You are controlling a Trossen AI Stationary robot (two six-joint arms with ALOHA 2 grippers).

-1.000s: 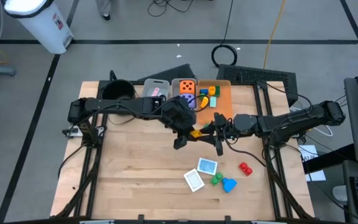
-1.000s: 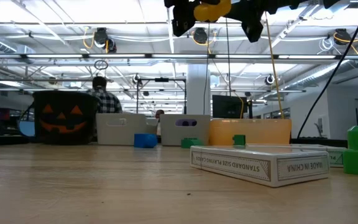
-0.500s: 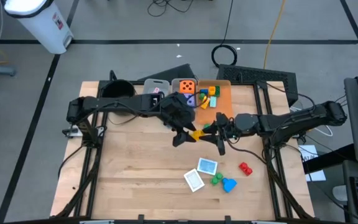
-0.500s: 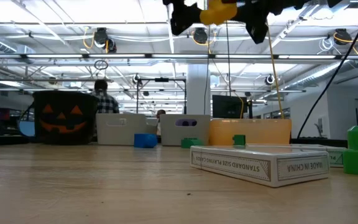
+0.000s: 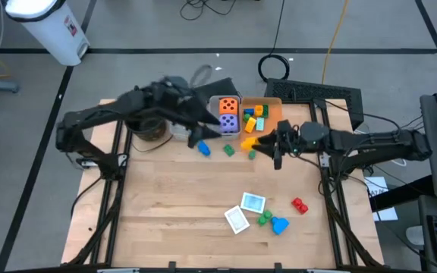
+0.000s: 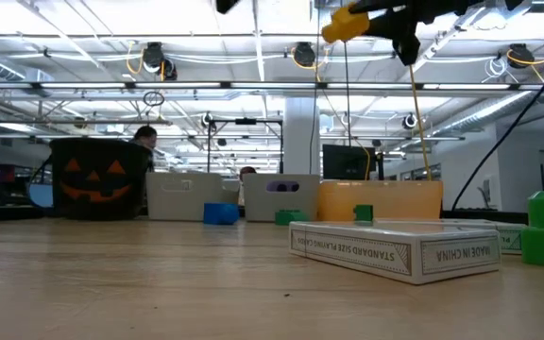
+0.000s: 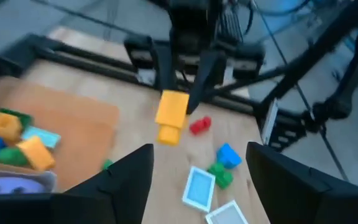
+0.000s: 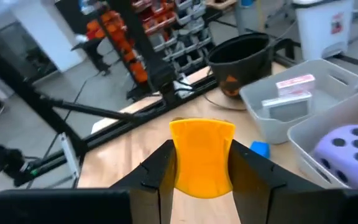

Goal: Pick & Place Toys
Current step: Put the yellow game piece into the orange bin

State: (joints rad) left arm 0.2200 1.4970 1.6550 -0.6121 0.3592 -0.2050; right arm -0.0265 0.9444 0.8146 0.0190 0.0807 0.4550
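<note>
Your right gripper [image 8: 201, 163] is clamped on a yellow block [image 8: 201, 157], held up in the air just in front of the orange bin [image 5: 273, 125]. Your left gripper [image 7: 194, 180] has its fingers spread with nothing between them, over by the grey bins [image 5: 189, 107]. Blue block [image 5: 203, 148] and green block [image 5: 229, 151] sit loose on the table [image 5: 173, 197] between the two. The two cards [image 5: 246, 211] and more blocks lie well apart, nearer the front edge.

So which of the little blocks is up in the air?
The yellow block. The right hand holds it above the table, while the red block and blue block lie on the wood.
</note>
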